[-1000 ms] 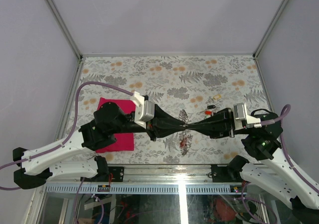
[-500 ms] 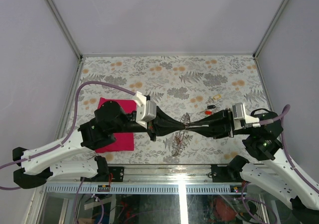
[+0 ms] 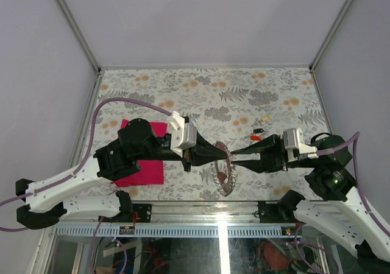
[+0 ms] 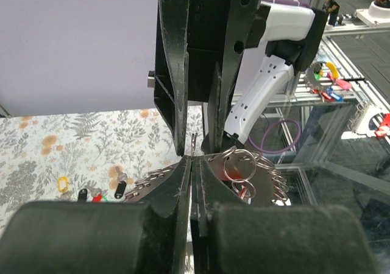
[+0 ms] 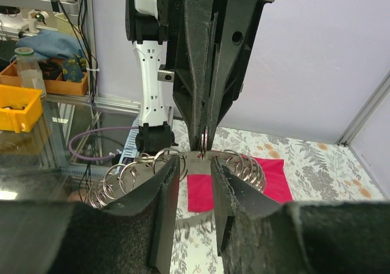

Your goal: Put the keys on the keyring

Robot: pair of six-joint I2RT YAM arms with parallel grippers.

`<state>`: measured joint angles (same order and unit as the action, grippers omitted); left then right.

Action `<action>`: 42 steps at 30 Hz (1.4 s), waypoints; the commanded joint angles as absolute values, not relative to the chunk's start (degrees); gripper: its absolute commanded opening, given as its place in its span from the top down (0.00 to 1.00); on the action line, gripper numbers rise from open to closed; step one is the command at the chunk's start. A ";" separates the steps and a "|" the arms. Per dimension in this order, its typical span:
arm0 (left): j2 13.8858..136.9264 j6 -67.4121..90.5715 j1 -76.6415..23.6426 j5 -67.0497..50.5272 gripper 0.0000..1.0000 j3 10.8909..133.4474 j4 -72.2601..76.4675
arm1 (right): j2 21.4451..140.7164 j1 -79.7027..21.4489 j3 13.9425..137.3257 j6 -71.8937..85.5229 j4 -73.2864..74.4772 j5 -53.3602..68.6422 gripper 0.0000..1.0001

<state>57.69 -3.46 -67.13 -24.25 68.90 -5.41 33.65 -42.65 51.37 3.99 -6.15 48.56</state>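
The keyring (image 3: 226, 174) is a flat silvery loop carrying several small split rings (image 4: 239, 162); it hangs above the table's front middle. My left gripper (image 3: 224, 156) is shut on it, its pads pinching one split ring (image 5: 204, 142) at the loop's top edge. My right gripper (image 3: 235, 157) faces the left one tip to tip and stands open, its fingers (image 5: 166, 187) on the right side of the loop (image 5: 196, 159) without touching it. A red key head (image 4: 244, 192) shows among the rings. Loose keys (image 3: 258, 131) with yellow, black and red heads (image 4: 91, 193) lie on the table behind the right gripper.
A magenta cloth (image 3: 141, 161) lies flat under the left arm, also visible beyond the loop (image 5: 270, 176). The table has a floral cover (image 3: 207, 91) and is walled on three sides. The near edge (image 3: 219, 204) runs just below the keyring.
The right gripper has opened and drawn back slightly to the right. The left gripper has closed on the keyring; the loop now hangs lower from it.
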 commanded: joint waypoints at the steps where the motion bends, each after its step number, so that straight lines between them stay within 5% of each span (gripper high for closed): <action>1: 58.73 -5.29 -67.41 -25.69 1.00 73.05 -7.57 | 33.94 -42.71 54.66 2.08 -3.35 47.46 0.66; 19: 59.66 -5.62 -67.64 -25.60 1.00 74.75 -10.21 | 35.32 -42.67 55.55 3.11 -3.77 48.78 0.73; 28: 59.56 -5.64 -67.78 -25.69 1.00 75.37 -11.33 | 36.28 -42.64 55.92 3.87 -3.65 49.07 1.00; 33: 58.82 -5.88 -67.82 -25.26 1.00 75.86 -12.68 | 36.58 -42.71 56.41 3.64 -2.34 48.87 1.00; 36: 59.04 -6.14 -67.76 -25.18 1.00 76.29 -13.67 | 36.58 -42.68 56.25 3.75 -2.52 48.43 0.77; 42: 60.42 -6.28 -67.89 -25.33 1.00 78.53 -16.86 | 36.83 -42.69 56.42 3.80 -2.43 48.43 0.70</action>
